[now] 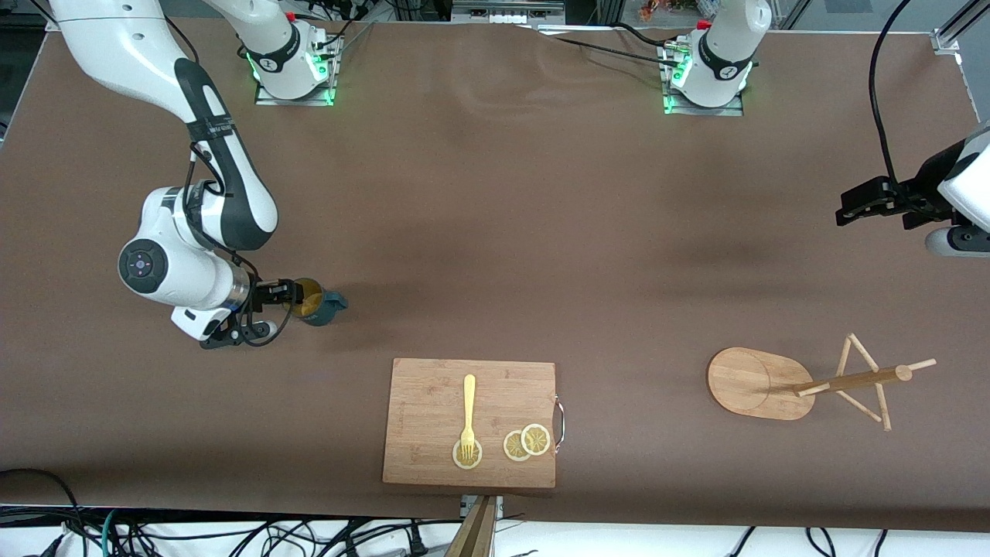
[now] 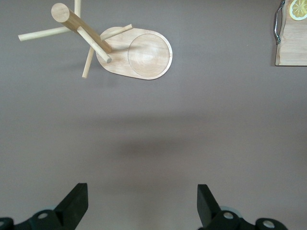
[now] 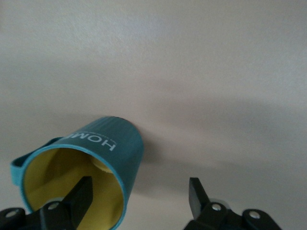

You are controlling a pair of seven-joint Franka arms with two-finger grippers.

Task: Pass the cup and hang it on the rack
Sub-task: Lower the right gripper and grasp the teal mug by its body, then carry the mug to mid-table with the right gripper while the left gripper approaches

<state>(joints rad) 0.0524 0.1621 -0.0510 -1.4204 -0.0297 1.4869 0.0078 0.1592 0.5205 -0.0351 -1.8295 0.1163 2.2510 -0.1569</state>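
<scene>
The cup [image 1: 326, 305], dark teal with a yellowish inside, stands upright on the table toward the right arm's end, its mouth turned up to the right gripper [image 1: 297, 295]. In the right wrist view the cup [image 3: 108, 143] has one finger [image 3: 82, 191] of the right gripper [image 3: 140, 191] inside its mouth and the other outside. The jaws stand open around the wall with a gap. The rack [image 1: 773, 383] stands toward the left arm's end. The left gripper [image 1: 849, 209] hangs open and empty over bare table, and its wrist view shows the rack [image 2: 144, 52] past the gripper [image 2: 142, 194].
A wooden cutting board [image 1: 433, 402] lies near the table's front edge, between cup and rack. On it are a yellow fork [image 1: 469, 410] and lemon slices [image 1: 527, 442]. Its metal handle [image 1: 560, 422] faces the rack. The board's corner [image 2: 292, 48] also shows in the left wrist view.
</scene>
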